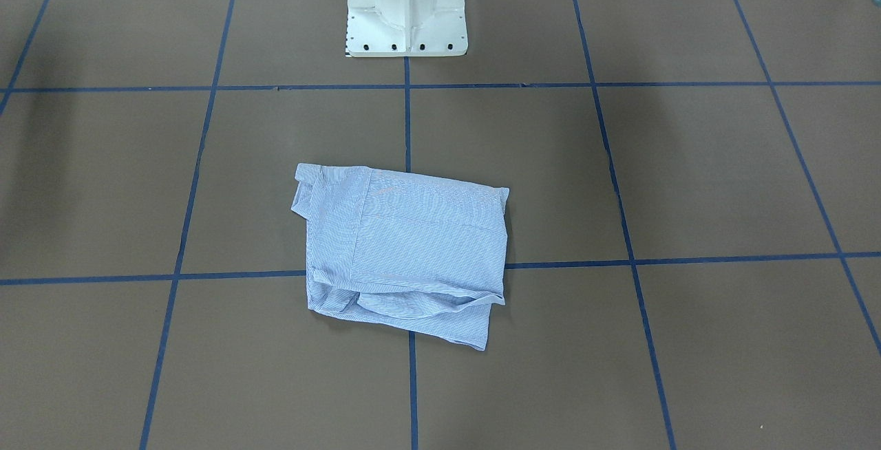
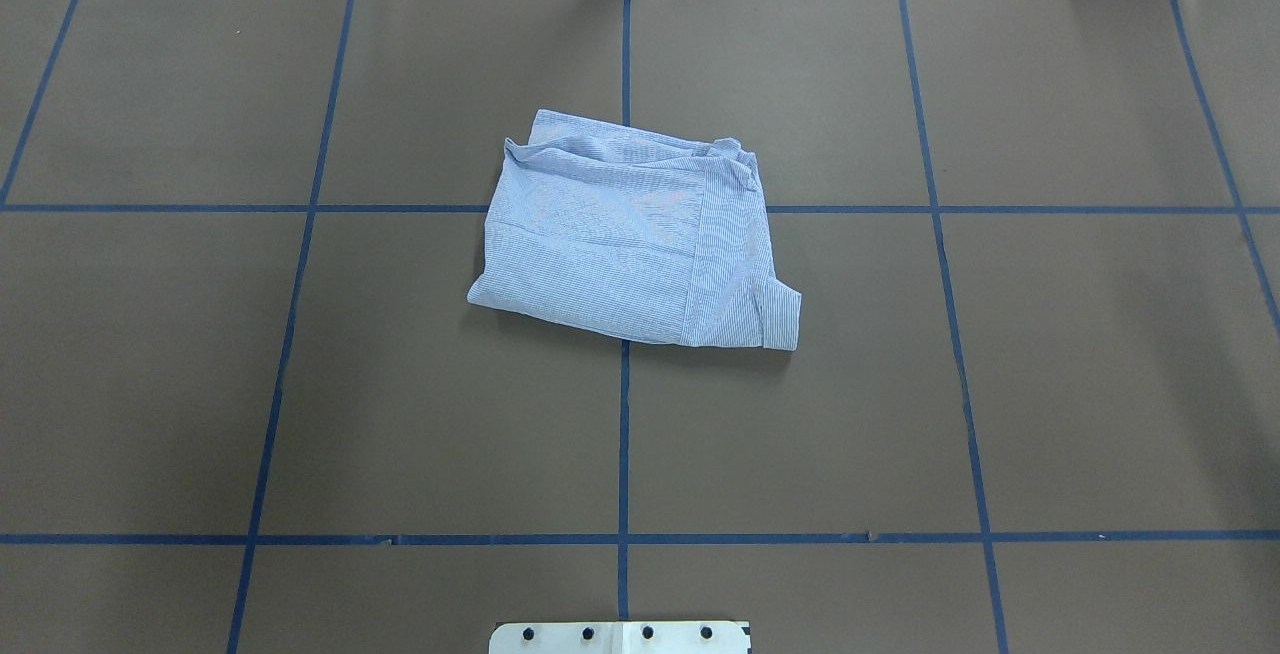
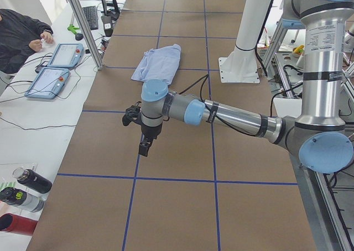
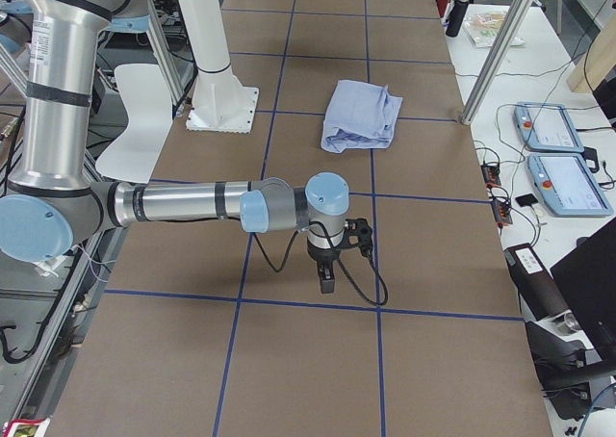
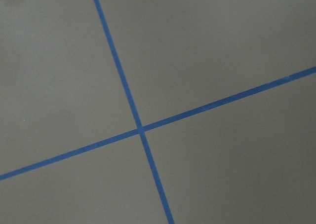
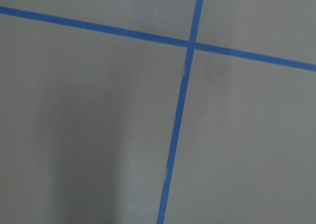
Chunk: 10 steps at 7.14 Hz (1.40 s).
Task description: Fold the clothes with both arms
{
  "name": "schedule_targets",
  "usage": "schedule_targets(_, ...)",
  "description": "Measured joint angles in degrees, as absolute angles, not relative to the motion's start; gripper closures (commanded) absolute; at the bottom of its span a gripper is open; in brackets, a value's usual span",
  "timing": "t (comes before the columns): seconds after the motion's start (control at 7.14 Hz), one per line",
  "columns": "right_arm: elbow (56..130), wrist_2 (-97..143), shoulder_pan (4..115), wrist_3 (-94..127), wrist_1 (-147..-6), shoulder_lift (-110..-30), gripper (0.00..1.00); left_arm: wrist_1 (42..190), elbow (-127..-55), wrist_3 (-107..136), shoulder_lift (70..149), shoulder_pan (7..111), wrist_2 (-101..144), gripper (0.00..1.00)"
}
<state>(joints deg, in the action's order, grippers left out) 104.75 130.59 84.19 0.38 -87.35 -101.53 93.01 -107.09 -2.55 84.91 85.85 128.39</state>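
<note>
The light-blue, finely striped button-up shirt [image 2: 630,234] lies folded on the brown desk [image 2: 200,384], in front of the white pedestal [image 1: 406,16]. I cannot tell whether the left fingers [image 3: 144,147] or right fingers [image 4: 326,283], both well apart from it, are clenched. A regrasp could spill the loose layers at the edge farthest from the pedestal.

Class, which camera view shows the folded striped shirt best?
Overhead exterior: the shirt lies whole, large, unblocked, its folds clear. Front-facing shows it nearly as well, from the opposite side. Both side views show it small and distant. Wrist views show only table.
</note>
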Motion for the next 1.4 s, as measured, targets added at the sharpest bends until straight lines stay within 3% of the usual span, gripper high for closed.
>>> schedule_targets(0.42, 105.7, 131.2, 84.7, 5.5, -86.7, -103.0, 0.0, 99.6, -107.5, -2.5, 76.0, 89.2, 134.5, 0.0)
schedule_targets(1.4, 106.9, 131.2, 84.7, 6.6, -86.7, -103.2, 0.0, 100.6, -105.6, -2.0, 74.3, 89.1, 132.3, 0.0)
